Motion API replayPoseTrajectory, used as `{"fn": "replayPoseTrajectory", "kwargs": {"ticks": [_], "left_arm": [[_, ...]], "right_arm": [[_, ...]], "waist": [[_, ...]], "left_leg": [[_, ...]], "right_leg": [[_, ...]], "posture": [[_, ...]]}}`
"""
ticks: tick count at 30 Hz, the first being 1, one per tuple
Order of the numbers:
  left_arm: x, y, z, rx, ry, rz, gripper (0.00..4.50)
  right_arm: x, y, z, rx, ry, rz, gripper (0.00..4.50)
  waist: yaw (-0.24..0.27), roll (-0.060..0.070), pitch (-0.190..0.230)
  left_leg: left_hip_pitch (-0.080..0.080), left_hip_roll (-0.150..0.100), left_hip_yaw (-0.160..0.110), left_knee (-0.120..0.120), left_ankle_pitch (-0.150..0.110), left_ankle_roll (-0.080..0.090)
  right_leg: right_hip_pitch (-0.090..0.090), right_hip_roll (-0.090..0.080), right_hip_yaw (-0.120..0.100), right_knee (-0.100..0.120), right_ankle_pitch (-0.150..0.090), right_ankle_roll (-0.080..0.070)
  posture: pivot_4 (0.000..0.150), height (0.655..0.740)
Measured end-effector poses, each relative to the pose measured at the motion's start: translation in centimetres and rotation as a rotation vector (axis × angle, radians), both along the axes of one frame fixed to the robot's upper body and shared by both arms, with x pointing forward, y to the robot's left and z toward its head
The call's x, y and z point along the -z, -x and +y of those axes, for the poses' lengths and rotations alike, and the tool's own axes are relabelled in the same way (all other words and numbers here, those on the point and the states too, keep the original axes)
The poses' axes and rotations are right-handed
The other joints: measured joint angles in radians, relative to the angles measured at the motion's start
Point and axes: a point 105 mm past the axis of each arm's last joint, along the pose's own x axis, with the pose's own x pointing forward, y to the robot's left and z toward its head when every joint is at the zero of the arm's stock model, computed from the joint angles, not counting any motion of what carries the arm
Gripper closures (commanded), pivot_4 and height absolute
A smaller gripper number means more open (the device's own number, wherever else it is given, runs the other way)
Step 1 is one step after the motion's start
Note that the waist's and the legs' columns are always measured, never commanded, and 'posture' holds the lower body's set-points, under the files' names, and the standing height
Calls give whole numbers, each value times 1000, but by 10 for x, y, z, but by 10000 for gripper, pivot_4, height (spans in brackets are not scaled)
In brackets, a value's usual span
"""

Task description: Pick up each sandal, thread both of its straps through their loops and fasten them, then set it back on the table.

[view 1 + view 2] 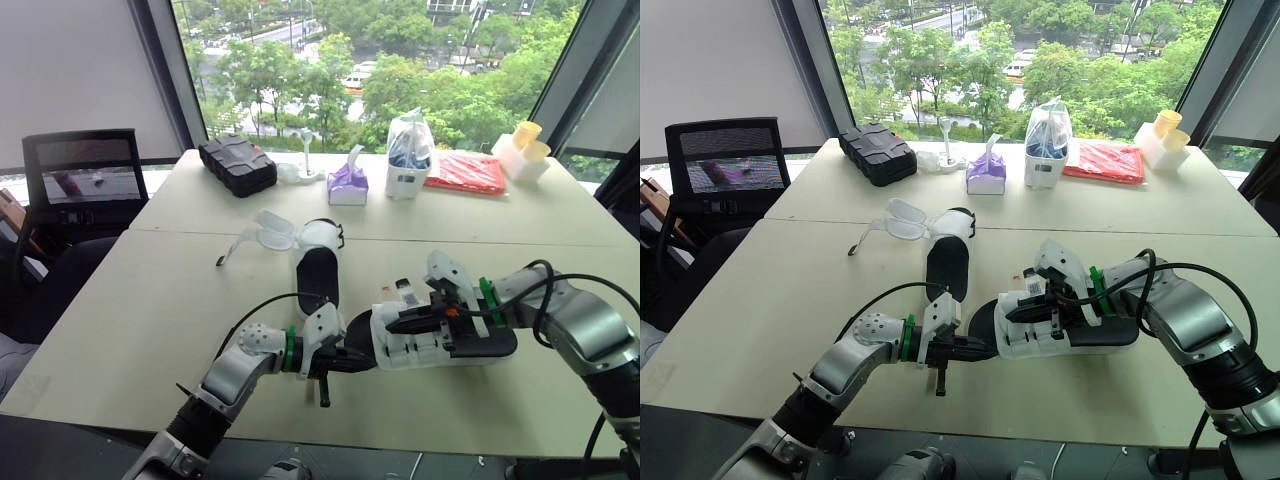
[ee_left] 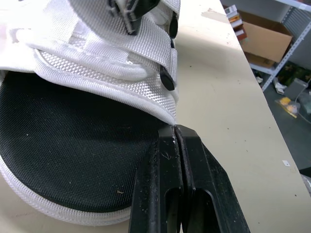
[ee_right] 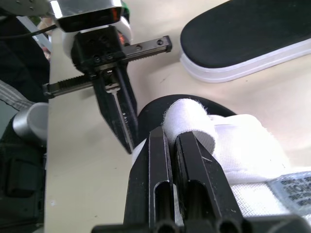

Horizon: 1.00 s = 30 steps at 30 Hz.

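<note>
A wide, pale beige counter [image 1: 120, 330] built of two slabs joined along a seam runs back to a window; a black mesh-backed office chair [image 1: 85, 180] stands at its left edge; nearest the robot lies a white webbing sandal with a black footbed [image 1: 440, 345], flat on the counter's front slab and lengthwise across the view, between the two arms; just beyond it a second white sandal with a black footbed [image 1: 318, 270] rests on the counter pointing away from the robot, with pale translucent flaps [image 1: 262, 235] spread out at its far end; along the back slab sit a black ridged hard case [image 1: 238, 165], a clear plastic bag of blue items [image 1: 408, 155], a flat red packet [image 1: 467, 172], a stack of yellow and white containers [image 1: 524, 150] and a purple tissue pack [image 1: 348, 185], all well apart from the sandals; the left end effector [image 2: 176, 130] reaches in at the toe end of the nearer sandal, its two black fingers pressed together over the black footbed with the tips touching the edge of the white webbing; the right end effector [image 3: 171, 132] hangs over the strapped part of the same sandal, its fingers closed on a folded white strap [image 3: 187, 121] that curls over their tips.
</note>
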Motion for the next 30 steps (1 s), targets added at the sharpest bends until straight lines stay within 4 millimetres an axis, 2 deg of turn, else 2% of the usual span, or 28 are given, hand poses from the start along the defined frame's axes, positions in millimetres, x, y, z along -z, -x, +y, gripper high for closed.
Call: {"fn": "replayPoseTrajectory", "kwargs": {"ticks": [6, 13, 17, 20, 24, 30], "left_arm": [[0, 1, 0, 1, 1, -1, 45000], [0, 0, 1, -2, -1, -3, 45000], [0, 0, 1, -3, 0, -3, 45000], [0, 0, 1, -4, 0, -3, 45000], [0, 0, 1, -4, -1, -4, 45000], [-2, -2, 4, 3, -11, -58, 45000]], "right_arm": [[1, -14, -6, 74, 10, -21, 606], [4, -24, 2, 99, -17, -45, 200], [-4, -37, 7, 142, -37, -30, 200], [-4, -43, 6, 176, -33, 13, 200], [5, -42, 8, 179, -22, 100, 200], [9, -44, 10, 188, -14, 185, 200]], "waist": [[1, 0, 0], [-1, 0, 0], [0, 0, 0], [-1, 0, 0], [0, 0, 0], [-3, 0, 0]], "left_leg": [[0, 0, 0, -1, 0, 0], [0, 0, 0, -1, 0, 0], [0, 0, 0, -1, 1, -1], [0, 0, 0, -1, 1, -1], [0, 0, 0, -1, 1, -1], [0, 0, 0, -1, 1, -1]], "right_leg": [[-1, 0, 0, 1, 0, 0], [-2, 0, 1, 4, 0, 0], [-3, 0, 1, 6, 0, 0], [-3, 0, 1, 6, 0, 0], [-3, 0, 1, 6, 0, 0], [-4, 0, 1, 7, 0, 0]], "posture": [[1500, 7400], [1500, 7400], [1500, 7400], [1500, 7400], [1500, 7400], [1500, 7400]]}}
